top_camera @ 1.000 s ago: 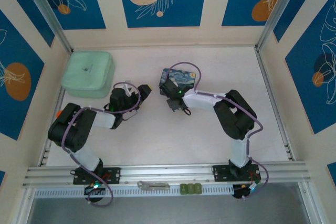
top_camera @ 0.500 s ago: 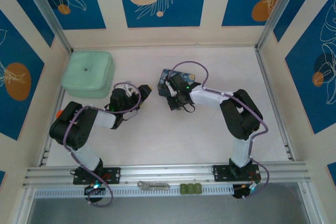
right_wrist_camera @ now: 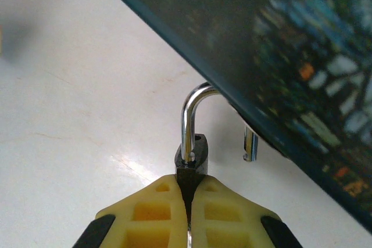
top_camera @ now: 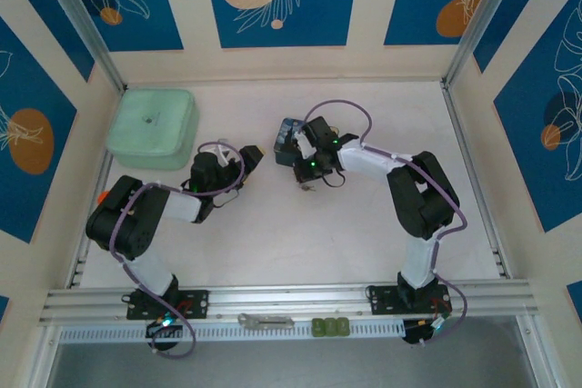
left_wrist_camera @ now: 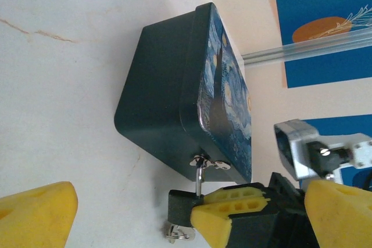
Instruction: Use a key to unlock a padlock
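Observation:
The padlock (right_wrist_camera: pixel 192 154) has a small dark body and a silver shackle (right_wrist_camera: pixel 187 121). My right gripper (right_wrist_camera: pixel 189 181) is shut on the body. The shackle is swung open: its free end (right_wrist_camera: pixel 250 144) hangs out of the body, and its bend passes behind the edge of the starry-night tin (right_wrist_camera: pixel 273 45). In the left wrist view the shackle (left_wrist_camera: pixel 199 182) runs up into the tin's hasp (left_wrist_camera: pixel 210 162), and the right gripper's yellow fingers (left_wrist_camera: pixel 235 206) clamp the padlock (left_wrist_camera: pixel 183 207). The silvery key with its ring (left_wrist_camera: pixel 177 234) sticks out below the body. My left gripper (left_wrist_camera: pixel 192 216) stands open, left of the tin (top_camera: pixel 289 134).
A pale green lidded box (top_camera: pixel 152 126) sits at the back left. On the front rail lie a grey metal tool (top_camera: pixel 265 321) and green blocks (top_camera: pixel 330 325). The tin rests on the white table (top_camera: pixel 273 233), with the right forearm (top_camera: pixel 373 163) over its right side.
The right arm's forearm has swung back over the tin and its wrist has turned, with the gripper staying at the tin's near side. The left arm has not moved.

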`<state>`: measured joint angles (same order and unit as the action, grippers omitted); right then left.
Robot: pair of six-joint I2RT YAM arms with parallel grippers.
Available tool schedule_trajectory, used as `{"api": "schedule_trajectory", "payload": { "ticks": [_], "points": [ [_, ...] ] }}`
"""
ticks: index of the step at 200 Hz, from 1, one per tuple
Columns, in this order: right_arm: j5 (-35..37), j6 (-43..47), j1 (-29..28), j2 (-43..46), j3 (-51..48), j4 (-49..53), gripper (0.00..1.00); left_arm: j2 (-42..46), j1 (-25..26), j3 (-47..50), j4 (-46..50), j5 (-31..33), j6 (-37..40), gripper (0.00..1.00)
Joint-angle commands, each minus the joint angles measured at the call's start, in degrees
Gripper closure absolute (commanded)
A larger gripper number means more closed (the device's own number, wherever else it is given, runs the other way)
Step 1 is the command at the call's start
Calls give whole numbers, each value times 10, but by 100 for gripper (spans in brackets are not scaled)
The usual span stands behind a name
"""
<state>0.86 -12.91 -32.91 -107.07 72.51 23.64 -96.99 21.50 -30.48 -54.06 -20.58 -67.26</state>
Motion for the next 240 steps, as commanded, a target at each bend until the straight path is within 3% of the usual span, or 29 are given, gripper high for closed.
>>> {"api": "schedule_trajectory", "payload": {
  "ticks": [1, 111, 136, 175, 240],
  "points": [
    [8, 62, -11, -8, 31, 18, 100, -2, 1, -5, -20, -12, -3, 0],
    [-33, 132, -12, -29, 84, 3, 100, 21, 2, -2, -3, -2, 7, 0],
    [-101, 127, -5, -23, 84, -11, 100, 18, 1, -2, -8, 0, 7, 0],
    [-318, 39, 39, -32, 109, -10, 100, 20, 1, 2, -13, 4, 5, 0],
    [-363, -76, 55, -19, 88, -68, 100, 26, 2, 9, -19, 9, 7, 0]
  ]
}}
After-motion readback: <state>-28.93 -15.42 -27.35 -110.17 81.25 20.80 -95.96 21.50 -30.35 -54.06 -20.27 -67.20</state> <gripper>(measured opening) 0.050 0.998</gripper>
